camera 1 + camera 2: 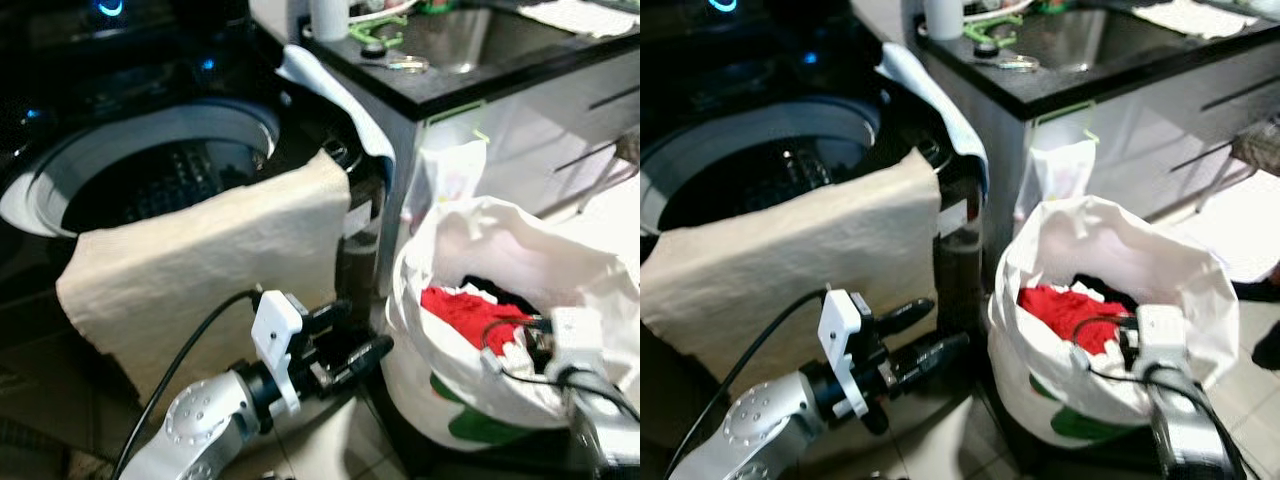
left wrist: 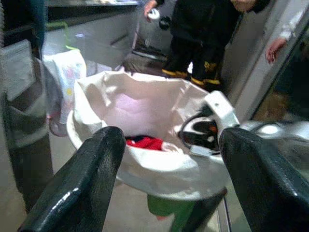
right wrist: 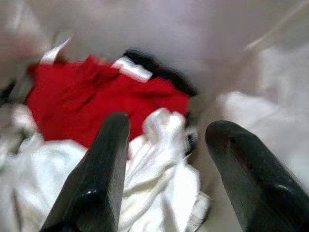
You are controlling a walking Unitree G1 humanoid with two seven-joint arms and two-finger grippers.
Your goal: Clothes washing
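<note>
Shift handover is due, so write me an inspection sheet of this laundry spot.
Surface: tiled floor, dim.
Job's things: open top-load washer; beige cloth draped over its front rim; white laundry bag holding a red garment, white and dark pieces.
Clutter: green hanger on the black counter.
End effectors: left end effector open, beside the bag; right end effector open over the bag's clothes.
Cables: black cable along the left arm.
Surroundings: sink; a person standing behind the bag.

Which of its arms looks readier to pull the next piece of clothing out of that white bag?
The right. The right gripper is already inside the white laundry bag, fingers open above the white garment and red garment. The left gripper hangs open beside the washing machine, outside the bag.
</note>
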